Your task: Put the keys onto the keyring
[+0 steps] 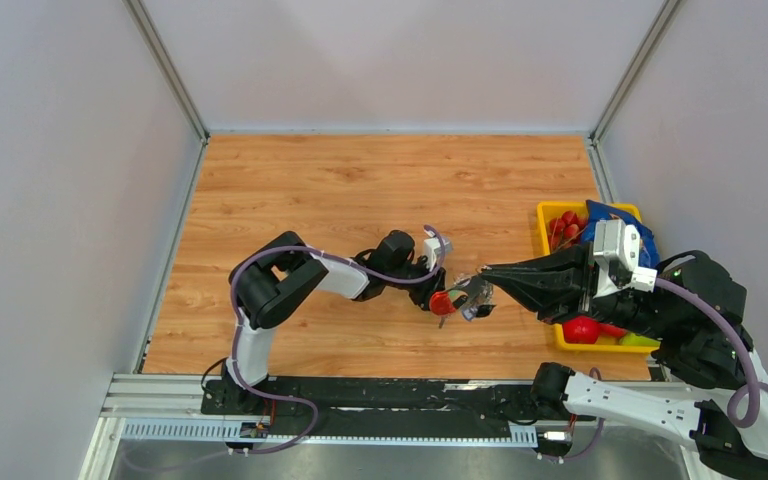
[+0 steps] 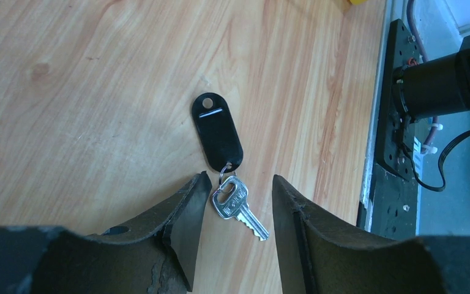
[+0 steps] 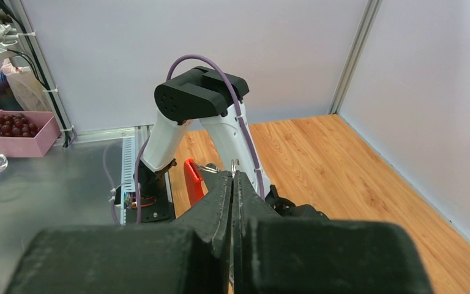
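1. The left gripper (image 2: 242,180) is pointing down at the wooden table (image 2: 98,92) near its middle. Its jaws are standing apart and are gripping nothing.
2. The key (image 2: 238,207) is lying flat on the table between the two left fingers (image 2: 186,214), and neither finger is touching it. Its head and blade are showing as silver metal.
3. A small split ring (image 2: 223,174) is joining the key's head to a black tag (image 2: 218,136), an oval lying flat just beyond the fingertips.
4. The right gripper (image 3: 233,174) is reaching in from the right with its jaws pressed together. A thin metal loop is showing at the tips.
5. The keyring (image 1: 474,294) is hanging from that grip as a small bunch, and its red tag (image 3: 192,179) is dangling on the side nearest the left gripper. The bunch is not touching the table.
6. In the overhead view the two grippers are standing just beside each other, and the left one is hiding the key.
7. A yellow bin (image 1: 550,215) holding red and blue items is sitting at the table's right edge, beside the right arm.
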Motion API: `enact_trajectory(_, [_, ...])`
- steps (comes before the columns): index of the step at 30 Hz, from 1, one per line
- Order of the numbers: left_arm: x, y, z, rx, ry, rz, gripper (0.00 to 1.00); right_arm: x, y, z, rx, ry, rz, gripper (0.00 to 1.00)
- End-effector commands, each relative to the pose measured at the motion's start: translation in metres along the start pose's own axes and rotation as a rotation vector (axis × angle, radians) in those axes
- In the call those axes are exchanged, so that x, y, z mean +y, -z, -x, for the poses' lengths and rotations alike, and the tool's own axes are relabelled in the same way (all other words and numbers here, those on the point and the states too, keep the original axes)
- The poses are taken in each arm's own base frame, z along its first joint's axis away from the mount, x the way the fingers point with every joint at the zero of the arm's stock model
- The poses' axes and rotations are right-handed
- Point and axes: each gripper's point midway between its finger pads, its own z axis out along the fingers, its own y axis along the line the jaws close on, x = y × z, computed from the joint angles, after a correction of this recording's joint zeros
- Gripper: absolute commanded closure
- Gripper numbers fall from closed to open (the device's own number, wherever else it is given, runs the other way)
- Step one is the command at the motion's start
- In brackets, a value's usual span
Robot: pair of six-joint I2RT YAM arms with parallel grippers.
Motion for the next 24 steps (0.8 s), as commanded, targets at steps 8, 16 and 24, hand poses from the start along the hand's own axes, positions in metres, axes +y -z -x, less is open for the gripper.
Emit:
enact_trajectory(8, [-0.0042,-0.0073,-0.0138,0.025,0.008,-0.028,0.54,0.0028,-0.0008,0.0084,-0.033,-0.002,0.016,1.00])
enact_trajectory(16, [-0.0046,-0.0078,-0.0144,0.031,0.008,-0.029,0.72,0.0027,-0.0028,0.0074,-0.029,0.000,0.018,1.00])
enact_trajectory(24, [-0.0057,-0.0081,-0.0110,0.029,-0.004,-0.034,0.99,0.0018,-0.0048,0.0061,-0.025,0.004,0.016,1.00])
